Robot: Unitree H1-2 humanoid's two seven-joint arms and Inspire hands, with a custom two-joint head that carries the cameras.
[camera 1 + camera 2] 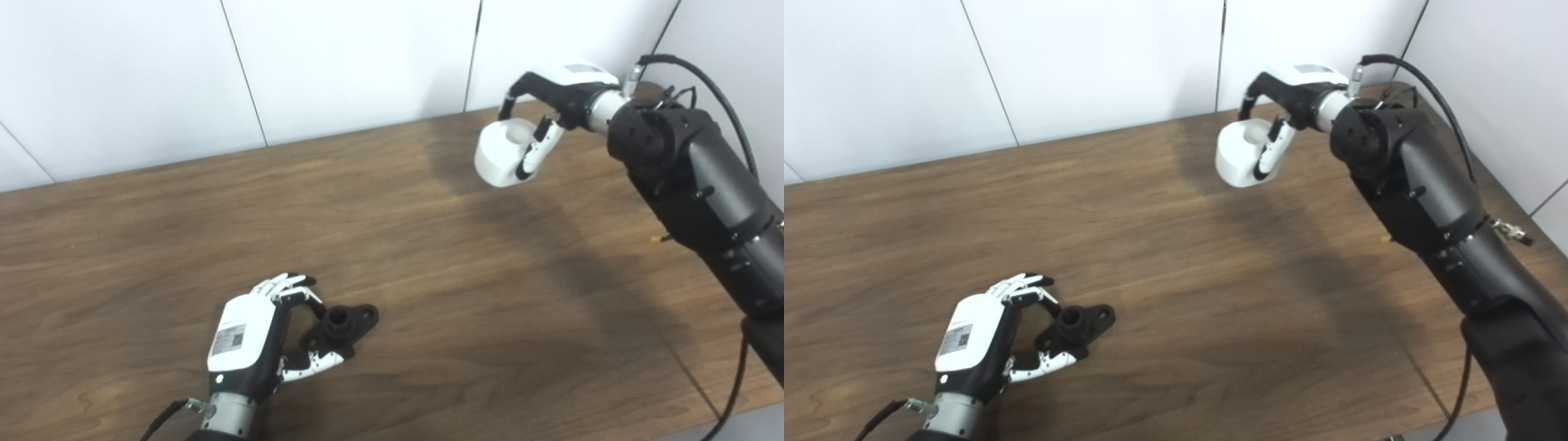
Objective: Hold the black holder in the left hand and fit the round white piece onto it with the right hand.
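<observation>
The black holder, a small flanged part with a round socket on top, rests on the wooden table at the near left. My left hand lies beside it, fingers and thumb around its near end. Far across the table at the back right, my right hand is shut on the round white piece, a short hollow cylinder. The piece hangs above the tabletop with its open side up and a shadow beneath it. The two parts are far apart.
White wall panels stand right behind the table's far edge. A black cable loops along the right forearm. The table's right edge runs close to the right arm.
</observation>
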